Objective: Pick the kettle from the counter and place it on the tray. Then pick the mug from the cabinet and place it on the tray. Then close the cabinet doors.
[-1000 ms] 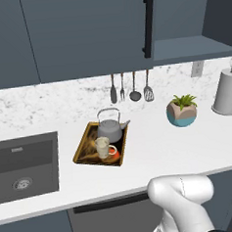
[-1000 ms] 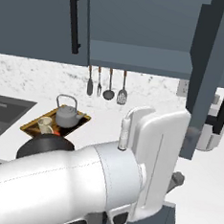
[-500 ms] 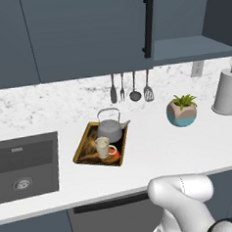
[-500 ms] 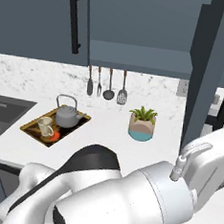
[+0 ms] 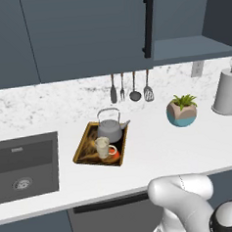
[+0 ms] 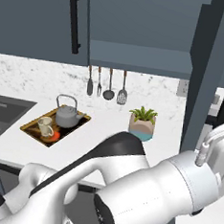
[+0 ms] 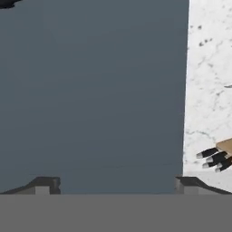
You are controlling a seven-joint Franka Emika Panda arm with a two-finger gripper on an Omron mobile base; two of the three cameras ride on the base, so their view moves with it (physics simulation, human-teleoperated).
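Observation:
The grey kettle [image 5: 110,129] and the cream mug [image 5: 103,148] both stand in the golden-rimmed tray [image 5: 82,150] on the white counter [image 5: 155,157]. From the other side, the kettle [image 6: 68,116] sits behind the mug [image 6: 45,126] on the tray [image 6: 32,124]. The cabinet [image 5: 187,49] at upper right is open, its shelf bare. One cabinet door [image 6: 206,69] swings out toward me, seen nearly edge-on. My gripper [image 7: 117,186] is open, nothing between its fingertips [image 7: 43,185], close to a flat slate-blue door panel [image 7: 90,90].
A dark sink [image 5: 23,166] lies left of the tray. A teal plant pot [image 5: 181,112] and a paper-towel roll [image 5: 226,90] stand to the right. Utensils [image 5: 130,87] hang on the marble wall. The left door [image 5: 82,32] with its black handle [image 5: 148,25] is closed.
My arm has swung across to the right in the right base view, uncovering the plant pot. Kettle, mug and tray have stayed put. The gripper remains open.

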